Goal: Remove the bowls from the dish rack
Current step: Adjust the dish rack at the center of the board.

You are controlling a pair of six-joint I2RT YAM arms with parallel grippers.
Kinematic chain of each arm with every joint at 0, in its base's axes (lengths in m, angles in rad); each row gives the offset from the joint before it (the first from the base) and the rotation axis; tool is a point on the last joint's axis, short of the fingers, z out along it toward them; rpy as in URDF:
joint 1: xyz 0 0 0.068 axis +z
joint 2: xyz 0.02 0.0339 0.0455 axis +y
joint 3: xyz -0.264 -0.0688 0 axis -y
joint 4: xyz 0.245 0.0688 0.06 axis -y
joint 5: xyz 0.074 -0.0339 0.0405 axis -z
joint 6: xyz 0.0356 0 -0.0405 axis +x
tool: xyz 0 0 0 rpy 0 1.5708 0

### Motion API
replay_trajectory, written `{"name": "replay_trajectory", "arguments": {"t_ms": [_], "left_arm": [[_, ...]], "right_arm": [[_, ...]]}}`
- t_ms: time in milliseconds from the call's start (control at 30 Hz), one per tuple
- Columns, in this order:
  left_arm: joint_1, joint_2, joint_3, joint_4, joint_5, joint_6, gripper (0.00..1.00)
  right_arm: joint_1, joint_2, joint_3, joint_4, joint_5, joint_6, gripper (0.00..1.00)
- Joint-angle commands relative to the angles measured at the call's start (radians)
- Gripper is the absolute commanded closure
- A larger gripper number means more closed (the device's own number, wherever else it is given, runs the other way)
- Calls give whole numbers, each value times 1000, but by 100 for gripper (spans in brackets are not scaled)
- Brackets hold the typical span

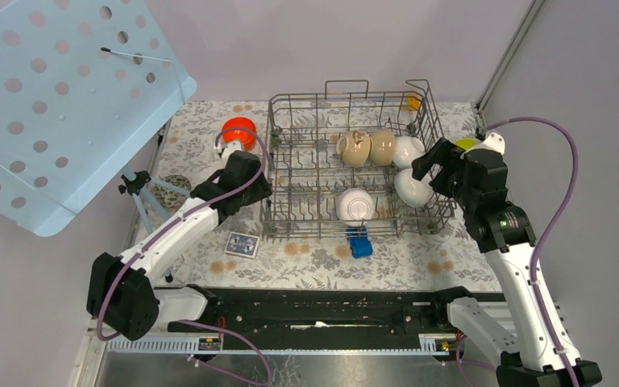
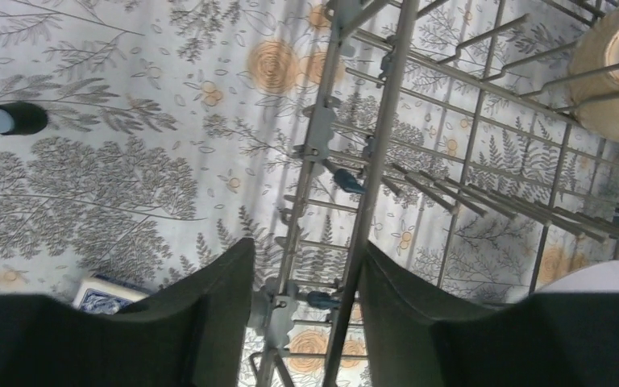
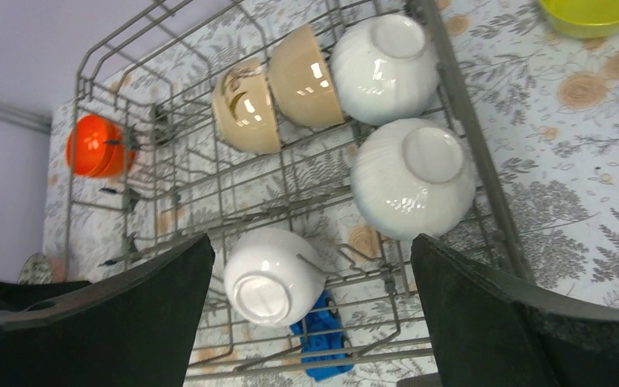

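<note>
Bowls mostly sit in the dish rack (image 1: 314,113), a big grey wire basket with upright tines: 5 round glossy ones are inside, 2 beige bowls (image 1: 353,147) and 3 white bowls (image 1: 355,205), while an orange-red bowl (image 1: 239,131) lies left of it and a yellow-green bowl (image 3: 592,10) right, so less than half seems done. The right gripper (image 3: 310,242) hangs spread wide over the near-right white bowl; the left gripper (image 2: 306,246), jaws partly apart astride the rack's left rim, holds nothing.
</note>
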Motion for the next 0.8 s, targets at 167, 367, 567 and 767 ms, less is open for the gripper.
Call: {"name": "replay_trajectory", "arguments": {"t_ms": [167,367,567,767], "left_arm": [[23,-118,-1,-34,32,11,18],[1,-206,-21,-21,144,27,1],[-75,-285,-46,9,167,47,1],[-160,-282,-42,46,136,66,1]], "right_arm": [[4,-31,67,33,-306,1,0],[10,29,67,61,-449,18,2],[108,80,45,122,-399,34,2],[243,189,53,198,-206,54,3]]}}
